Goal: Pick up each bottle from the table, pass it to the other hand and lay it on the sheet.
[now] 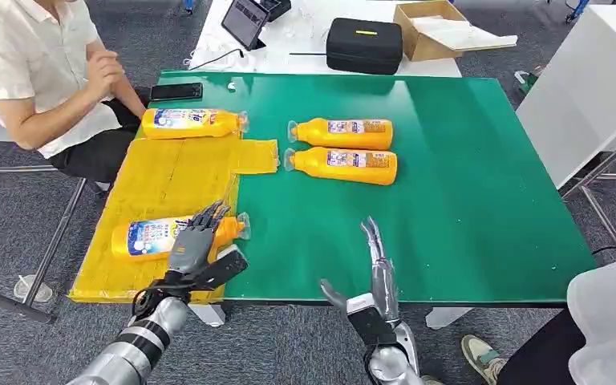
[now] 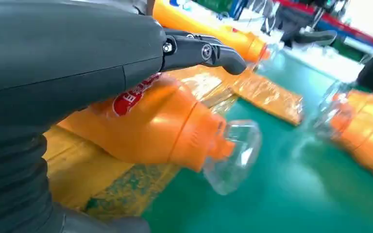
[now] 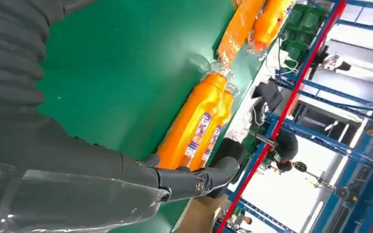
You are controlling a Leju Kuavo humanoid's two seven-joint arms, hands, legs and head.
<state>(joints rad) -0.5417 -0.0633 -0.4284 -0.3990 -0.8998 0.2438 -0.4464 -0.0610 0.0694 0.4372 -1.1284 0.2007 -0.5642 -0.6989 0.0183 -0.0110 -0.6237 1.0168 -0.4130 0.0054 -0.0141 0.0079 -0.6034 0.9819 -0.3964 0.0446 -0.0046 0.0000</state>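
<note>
An orange bottle (image 1: pixel 144 238) with a clear cap lies on the yellow sheet (image 1: pixel 168 176) near its front edge. My left hand (image 1: pixel 195 245) is over the bottle's neck end with its fingers stretched out, not wrapped around it. In the left wrist view that bottle (image 2: pixel 160 126) lies just beneath the hand (image 2: pixel 77 58). A second bottle (image 1: pixel 192 123) lies at the sheet's far end. Two more bottles (image 1: pixel 345 132) (image 1: pixel 345 164) lie side by side on the green table (image 1: pixel 465 184). My right hand (image 1: pixel 377 269) hovers at the table's front edge, fingers straight and holding nothing; the right wrist view shows this hand (image 3: pixel 77 184) well short of the pair (image 3: pixel 199 126).
A person (image 1: pixel 40 72) sits at the far left corner, beside a black phone (image 1: pixel 176 91). Behind the green table stand a tablet (image 1: pixel 245 20), a black case (image 1: pixel 363 44) and a cardboard box (image 1: pixel 433 28). A white table (image 1: pixel 585 88) stands at the right, and another person's leg (image 1: pixel 609 321) at lower right.
</note>
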